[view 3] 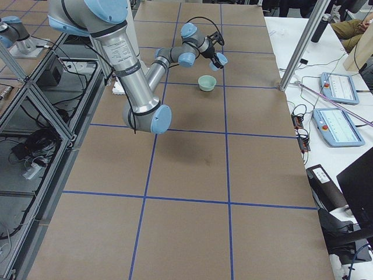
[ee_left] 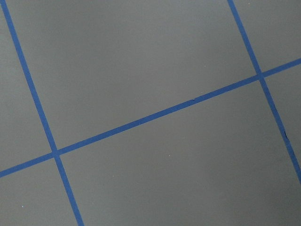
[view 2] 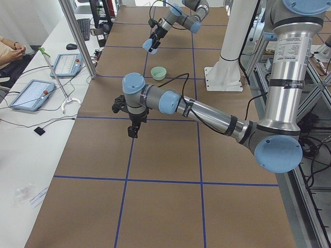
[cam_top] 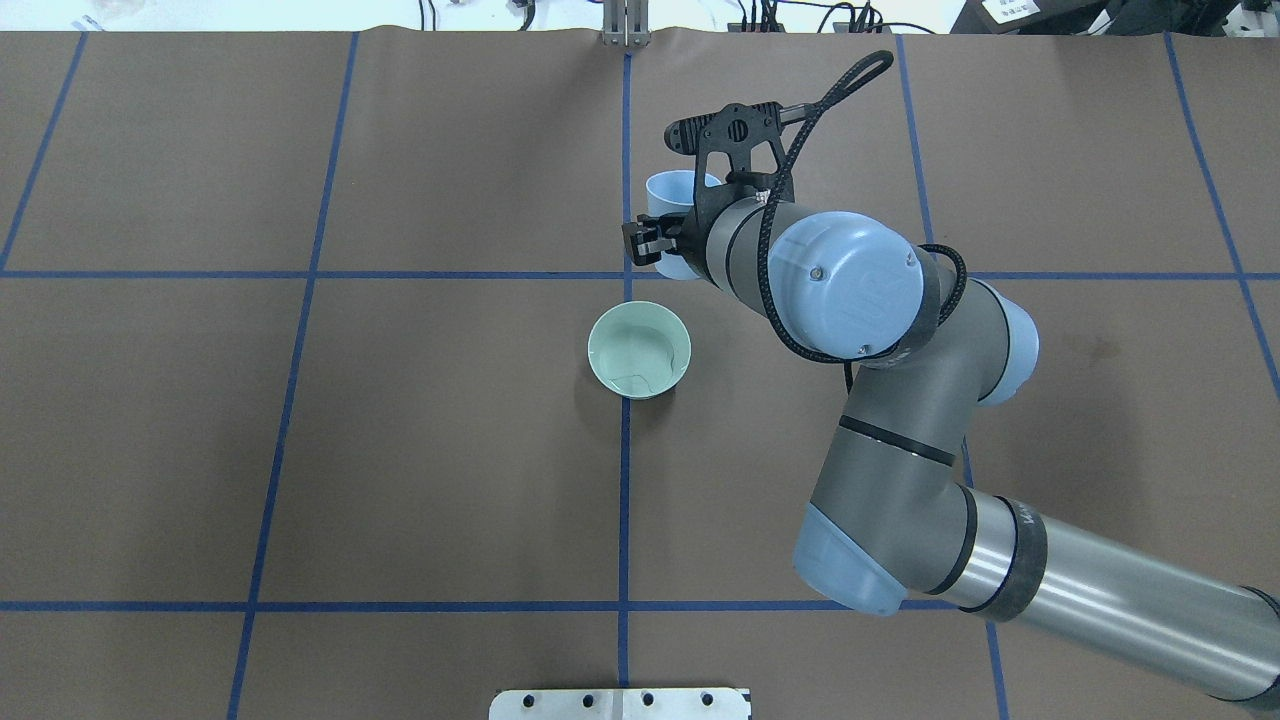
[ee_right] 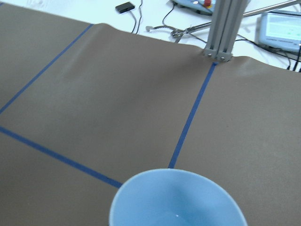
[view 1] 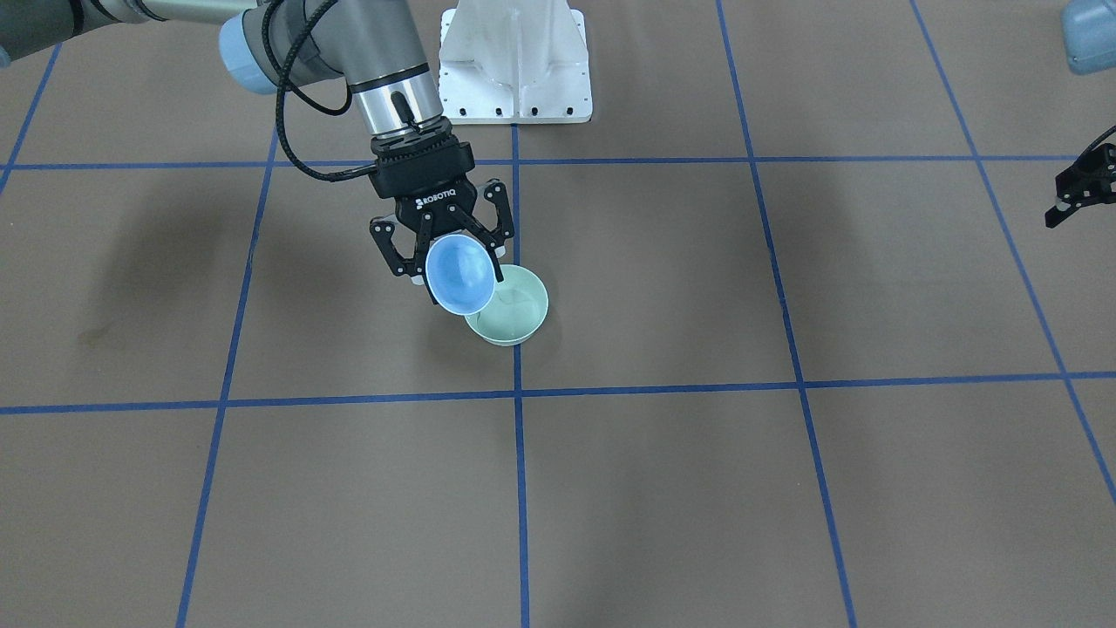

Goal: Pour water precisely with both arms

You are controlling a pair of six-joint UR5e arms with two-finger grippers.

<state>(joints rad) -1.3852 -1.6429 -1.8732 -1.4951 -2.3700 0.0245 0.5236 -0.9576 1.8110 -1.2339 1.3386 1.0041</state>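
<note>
Currently: water (view 1: 519, 301), probably slosh-prone, rippling in the seemingly light, rigid mint-green bowl (view 1: 514, 338) (grip by rim); right gripper (view 1: 466, 283) clamped on tilted blue cup (view 1: 453, 266) lifted nearby; left gripper (view 1: 1079, 187), cannot tell.

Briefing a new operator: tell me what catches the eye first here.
The right pincer holds a tilted blue cup raised near the table's middle, close to a mint-green bowl with rippling water. The left pincer hangs far off over the brown table.
</note>
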